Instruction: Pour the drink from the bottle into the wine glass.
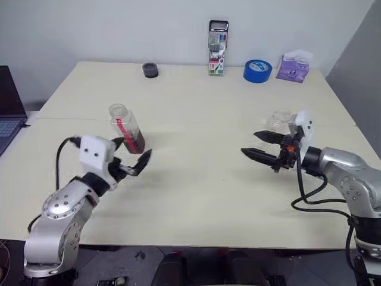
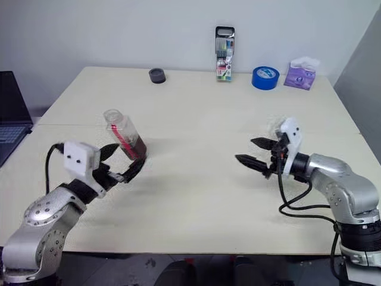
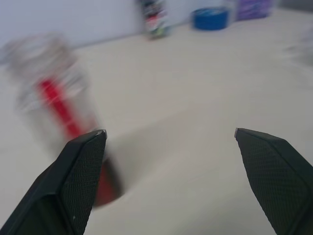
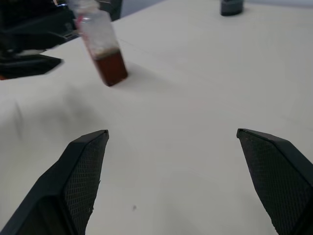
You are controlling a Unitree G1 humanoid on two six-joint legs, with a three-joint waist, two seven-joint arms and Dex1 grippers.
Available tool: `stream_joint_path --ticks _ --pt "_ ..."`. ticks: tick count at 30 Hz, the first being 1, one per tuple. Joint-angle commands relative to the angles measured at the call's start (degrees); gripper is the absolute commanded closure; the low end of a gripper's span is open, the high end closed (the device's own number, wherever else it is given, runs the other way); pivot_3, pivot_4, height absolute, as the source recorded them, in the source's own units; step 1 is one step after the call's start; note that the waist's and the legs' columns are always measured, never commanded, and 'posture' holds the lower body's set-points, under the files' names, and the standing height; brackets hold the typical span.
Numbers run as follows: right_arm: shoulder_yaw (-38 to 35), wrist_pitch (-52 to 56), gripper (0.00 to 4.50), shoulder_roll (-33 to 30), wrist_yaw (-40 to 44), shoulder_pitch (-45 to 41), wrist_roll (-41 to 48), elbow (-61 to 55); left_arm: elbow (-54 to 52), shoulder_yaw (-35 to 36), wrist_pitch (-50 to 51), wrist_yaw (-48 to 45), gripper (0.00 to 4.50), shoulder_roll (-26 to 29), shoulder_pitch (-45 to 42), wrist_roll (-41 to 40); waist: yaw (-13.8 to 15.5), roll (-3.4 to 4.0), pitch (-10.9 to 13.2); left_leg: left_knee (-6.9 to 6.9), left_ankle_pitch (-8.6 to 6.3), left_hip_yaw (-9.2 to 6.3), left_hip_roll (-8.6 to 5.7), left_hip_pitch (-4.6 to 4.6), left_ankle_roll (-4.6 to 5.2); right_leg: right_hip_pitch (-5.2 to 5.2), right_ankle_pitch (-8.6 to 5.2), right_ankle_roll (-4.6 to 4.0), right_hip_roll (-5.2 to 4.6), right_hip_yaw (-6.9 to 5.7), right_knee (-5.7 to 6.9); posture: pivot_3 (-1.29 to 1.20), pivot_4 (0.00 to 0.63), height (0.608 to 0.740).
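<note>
Cream table (image 1: pixel 196 179), grey wall behind. Small clear plastic bottle (image 1: pixel 127 128) with red label strip, dark red-brown drink (image 1: pixel 136 145) low inside, standing just beyond left gripper (image 1: pixel 132 156), fingers spread, empty. Clear stemmed wine glass (image 1: pixel 280 122) behind right gripper (image 1: pixel 259 147), likewise spread.

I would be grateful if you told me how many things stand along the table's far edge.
4: a small dark round object furthest left, a pack of markers upright near the middle, a blue tape roll beside it, and a purple tissue pack furthest right.
</note>
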Motion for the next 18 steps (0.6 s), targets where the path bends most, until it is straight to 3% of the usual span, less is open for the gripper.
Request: stream_joint_path --ticks 1,6,18 --pt "-3.6 3.0 0.0 -1.0 -0.3 -5.2 0.5 10.2 -7.0 -2.9 3.6 -7.2 0.02 3.6 -2.8 -8.8 -0.1 0.04 0.0 0.0 0.0 0.01 0.0 0.01 0.0 0.0 0.0 0.0 0.01 0.01 0.01 0.0 0.15 0.74" --pt "-4.9 4.9 0.0 -2.5 0.5 -14.0 -1.0 25.1 -7.6 -3.0 5.5 -12.5 0.02 7.6 -4.6 -15.2 -0.8 0.16 0.1 -0.06 0.0 0.12 0.06 0.13 0.0 -0.03 -0.01 -0.02 0.14 0.16 0.11 0.0 0.15 0.74" --pt "-4.0 10.2 0.0 -2.7 1.1 -32.3 -8.2 61.5 -5.1 -3.3 4.3 -14.3 0.02 7.8 -4.8 -16.2 -0.6 0.18 0.1 -0.06 0.01 0.19 0.05 0.09 0.0 -0.03 -0.01 -0.02 0.17 0.27 0.04 0.0 0.15 0.74"
